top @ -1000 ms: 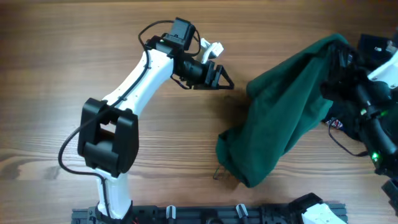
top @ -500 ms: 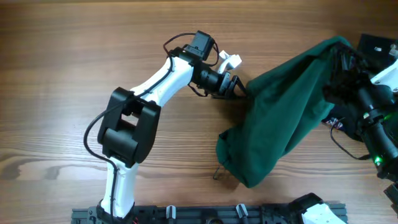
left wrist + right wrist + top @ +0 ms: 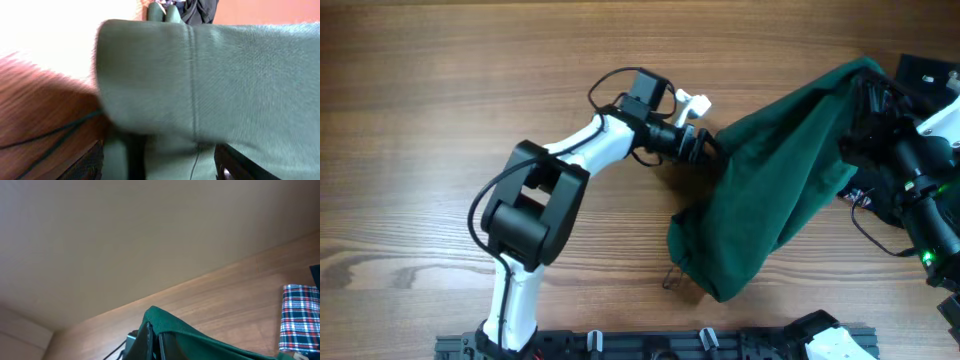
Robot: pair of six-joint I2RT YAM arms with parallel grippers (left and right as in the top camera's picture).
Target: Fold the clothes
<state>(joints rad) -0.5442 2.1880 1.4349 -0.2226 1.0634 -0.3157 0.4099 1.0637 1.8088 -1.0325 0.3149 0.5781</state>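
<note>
Dark teal-green soft fabric garment half raised off the wooden tabletop

The garment fills the right side of the tabletop. It drapes from a raised peak near the far right corner down to a bunched end toward the near edge. The right gripper is clenched on that peak. The left gripper is released, its fingers spread wide at the garment's folded left edge.
</note>
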